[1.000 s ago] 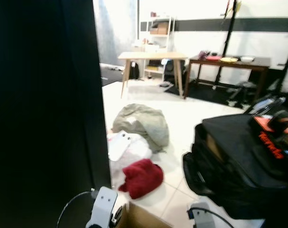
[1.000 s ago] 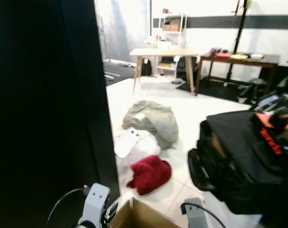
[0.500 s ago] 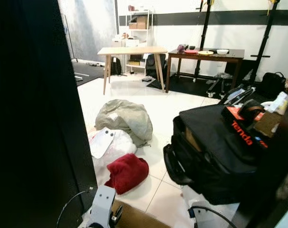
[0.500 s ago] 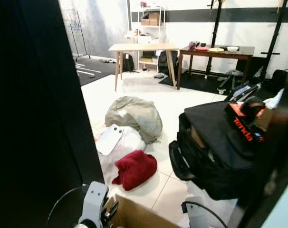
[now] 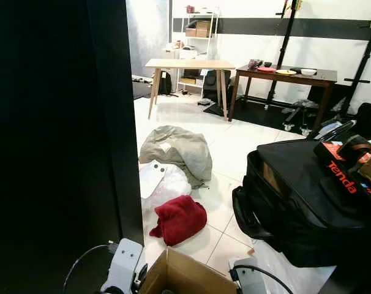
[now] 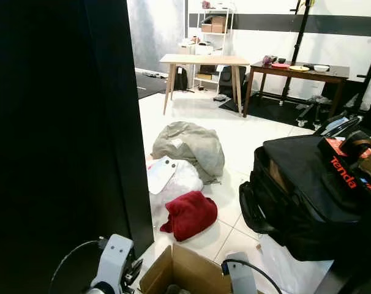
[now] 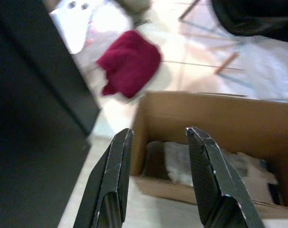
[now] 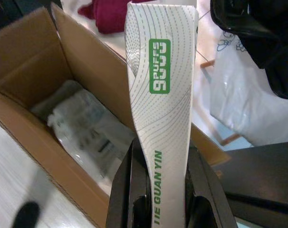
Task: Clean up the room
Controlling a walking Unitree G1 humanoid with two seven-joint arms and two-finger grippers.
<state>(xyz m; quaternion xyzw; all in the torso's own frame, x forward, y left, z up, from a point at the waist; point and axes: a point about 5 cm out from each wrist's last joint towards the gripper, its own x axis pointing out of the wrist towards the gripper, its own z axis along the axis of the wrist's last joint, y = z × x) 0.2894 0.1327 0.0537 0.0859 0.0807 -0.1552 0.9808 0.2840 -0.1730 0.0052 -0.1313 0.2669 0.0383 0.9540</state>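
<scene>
Right wrist view: right tool point(image 8: 159, 202) clamped on white green-lettered paper packet point(image 8: 162, 114) above open brown cardboard box point(image 8: 37, 61); left tool point(image 7: 159, 183) spread, empty, near crumpled red cloth point(image 7: 129, 63).

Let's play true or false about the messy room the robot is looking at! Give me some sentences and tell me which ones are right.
1. The right gripper holds a white carton with green lettering above the open brown cardboard box. True.
2. The left gripper is clamped on the dark red cloth. False: its jaws are open and empty, and the cloth lies on the floor past the box.
3. The cardboard box is empty. False: clear plastic packaging already lies inside.
4. A grey-green bundle of fabric lies on the white tiled floor beyond the red cloth. True.
5. The big black bag sits on the light wooden table. False: it rests on a wooden-legged stand, on the robot's right.
</scene>
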